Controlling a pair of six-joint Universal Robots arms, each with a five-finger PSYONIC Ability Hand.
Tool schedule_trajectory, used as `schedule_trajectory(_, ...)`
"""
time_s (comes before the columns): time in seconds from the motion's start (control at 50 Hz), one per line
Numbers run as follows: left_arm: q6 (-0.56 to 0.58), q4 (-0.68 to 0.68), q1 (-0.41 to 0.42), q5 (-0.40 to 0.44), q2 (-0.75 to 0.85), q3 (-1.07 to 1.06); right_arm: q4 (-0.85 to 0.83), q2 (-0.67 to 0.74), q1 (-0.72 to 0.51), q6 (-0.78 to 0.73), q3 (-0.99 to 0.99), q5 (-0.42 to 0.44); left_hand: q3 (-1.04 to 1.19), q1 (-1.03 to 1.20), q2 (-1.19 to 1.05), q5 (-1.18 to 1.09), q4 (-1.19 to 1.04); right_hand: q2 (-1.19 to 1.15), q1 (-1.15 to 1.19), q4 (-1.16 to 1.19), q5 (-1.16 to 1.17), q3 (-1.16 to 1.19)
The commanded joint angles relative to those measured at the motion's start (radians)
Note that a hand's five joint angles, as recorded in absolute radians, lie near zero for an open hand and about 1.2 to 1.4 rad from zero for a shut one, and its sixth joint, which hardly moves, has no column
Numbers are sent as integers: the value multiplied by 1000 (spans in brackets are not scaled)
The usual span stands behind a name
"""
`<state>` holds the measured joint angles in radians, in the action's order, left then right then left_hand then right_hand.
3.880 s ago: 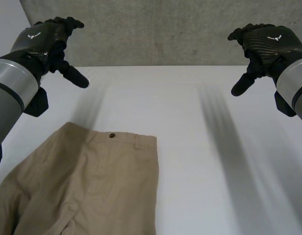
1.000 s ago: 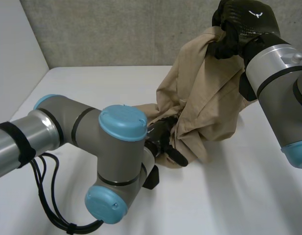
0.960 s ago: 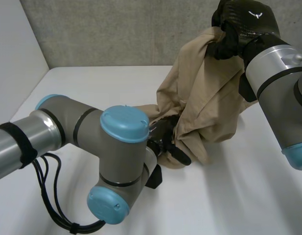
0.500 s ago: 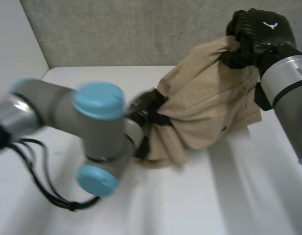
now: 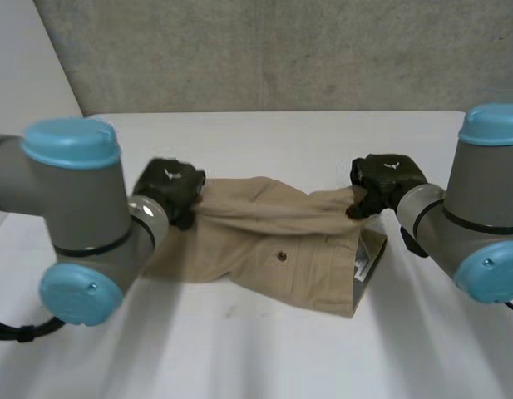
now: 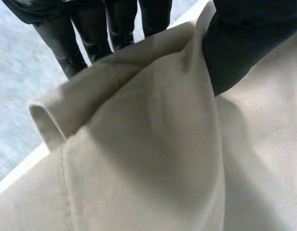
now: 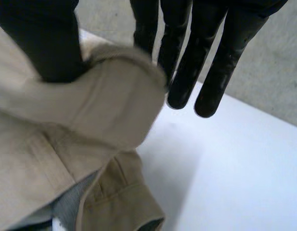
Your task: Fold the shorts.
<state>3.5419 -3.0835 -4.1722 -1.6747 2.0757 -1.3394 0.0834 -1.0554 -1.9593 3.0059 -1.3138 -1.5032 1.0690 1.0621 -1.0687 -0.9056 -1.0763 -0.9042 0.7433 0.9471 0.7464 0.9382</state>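
White surface (image 5: 256,366), grey concrete wall (image 5: 281,50) behind, and the shorts (image 5: 273,249) are stretching across the middle, their lower part resting down. The danger: both grips are looking shallow, so a hard sideways tug could be slipping a bunched edge free and spoiling the fold. Left hand (image 5: 171,187) fingers (image 6: 85,33) are pinching the shorts' left end against the thumb. Right hand (image 5: 385,179) fingers (image 7: 187,62) are pinching the right end likewise. A button (image 5: 282,257) is showing mid-shorts.

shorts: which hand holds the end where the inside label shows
The right hand: it pinches the shorts at the end where the fabric flips open, baring a pale label. The left hand grips the plain end.
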Motion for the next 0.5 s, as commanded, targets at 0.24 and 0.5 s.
schedule_trajectory(0.24, -1, -3, 21, -4, -202, -119, 73, -261, -3, -148, -59, 15, -671, -664, 670, 682, 678, 579, -418, -621, -595, -613)
schedule_trajectory(0.5, 2, -64, -124, 10, -407, -426, 125, -271, -86, -334, -211, 0, -679, -672, 679, 690, 687, 534, -374, -577, -551, -568)
